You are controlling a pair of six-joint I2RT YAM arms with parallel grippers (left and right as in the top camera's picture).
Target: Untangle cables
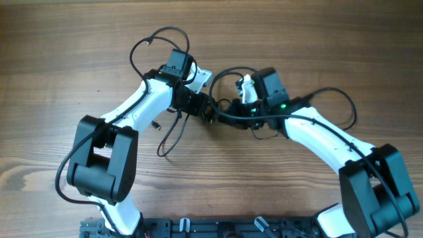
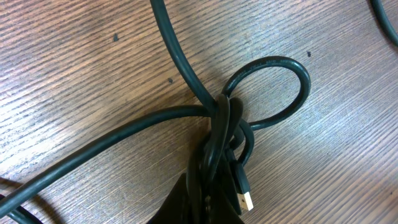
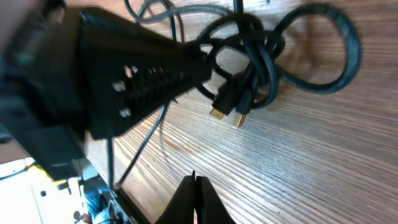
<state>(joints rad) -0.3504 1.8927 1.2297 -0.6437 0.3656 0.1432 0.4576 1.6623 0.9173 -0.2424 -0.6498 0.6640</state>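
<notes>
The cables [image 2: 261,68] are thin black cords knotted into a tangle, with a loop lying on the wood and a metal-tipped plug [image 2: 247,199] hanging from the knot. My left gripper [image 2: 214,202] is shut on the bundle just below the knot. Overhead, the left gripper [image 1: 205,111] meets the tangle [image 1: 213,116] at the table's middle, and one cord [image 1: 173,135] trails toward the front. In the right wrist view the knot [image 3: 249,53] shows two plugs [image 3: 227,115] dangling. My right gripper [image 3: 196,186] is shut on nothing, a short way from the knot; overhead, the right gripper [image 1: 231,106] sits just right of the tangle.
The wooden table [image 1: 53,66] has more black cables lying on it beside both arms. The arms' own thicker wires arch above the left wrist [image 1: 158,36] and beside the right arm [image 1: 340,99]. The arm bases' rail [image 1: 218,228] runs along the front edge.
</notes>
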